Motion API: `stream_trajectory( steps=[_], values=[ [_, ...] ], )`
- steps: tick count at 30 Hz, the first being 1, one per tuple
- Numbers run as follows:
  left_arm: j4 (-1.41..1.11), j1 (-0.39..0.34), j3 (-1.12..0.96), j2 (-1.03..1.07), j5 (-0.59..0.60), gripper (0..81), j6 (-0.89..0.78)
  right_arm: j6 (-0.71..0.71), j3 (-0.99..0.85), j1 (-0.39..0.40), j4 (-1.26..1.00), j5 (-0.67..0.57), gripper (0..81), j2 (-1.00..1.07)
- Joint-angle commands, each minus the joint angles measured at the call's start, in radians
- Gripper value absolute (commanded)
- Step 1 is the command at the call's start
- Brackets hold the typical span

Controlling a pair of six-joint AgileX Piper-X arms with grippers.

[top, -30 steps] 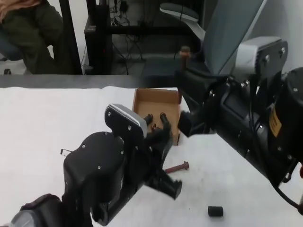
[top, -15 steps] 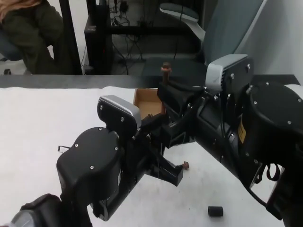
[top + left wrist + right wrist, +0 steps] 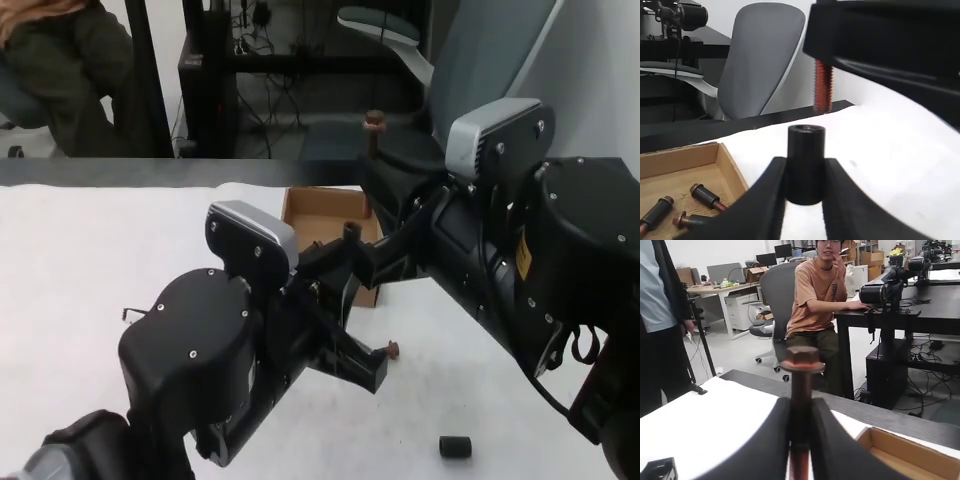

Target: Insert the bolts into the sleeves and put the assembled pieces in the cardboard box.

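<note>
Left tool (image 3: 805, 181) clamps one black sleeve (image 3: 806, 150) upright; right tool (image 3: 800, 437) grips one bolt (image 3: 801, 371) head-up, its thread just above the sleeve, not in it. On the white counter (image 3: 100, 260) lie one loose sleeve (image 3: 455, 446), one loose bolt (image 3: 392, 349), then the cardboard box (image 3: 726, 161) holding three pieces (image 3: 705, 196); a grey chair (image 3: 760, 50) stands beyond.
</note>
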Motion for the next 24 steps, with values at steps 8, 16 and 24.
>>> stream_trajectory(
  steps=[8, 16, 24],
  values=[
    [-0.05, -0.004, -0.005, -0.015, 0.024, 1.8, 0.003, 0.065, -0.006, -0.006, -0.021, -0.017, 0.0, -0.002],
    [-0.073, -0.004, -0.005, -0.015, 0.024, 1.8, 0.003, 0.107, -0.006, -0.006, -0.018, -0.049, 0.0, -0.002],
    [-0.078, -0.004, -0.005, -0.015, 0.024, 1.8, 0.003, 0.1, -0.006, -0.006, -0.012, -0.06, 0.0, 0.002]
  ],
)
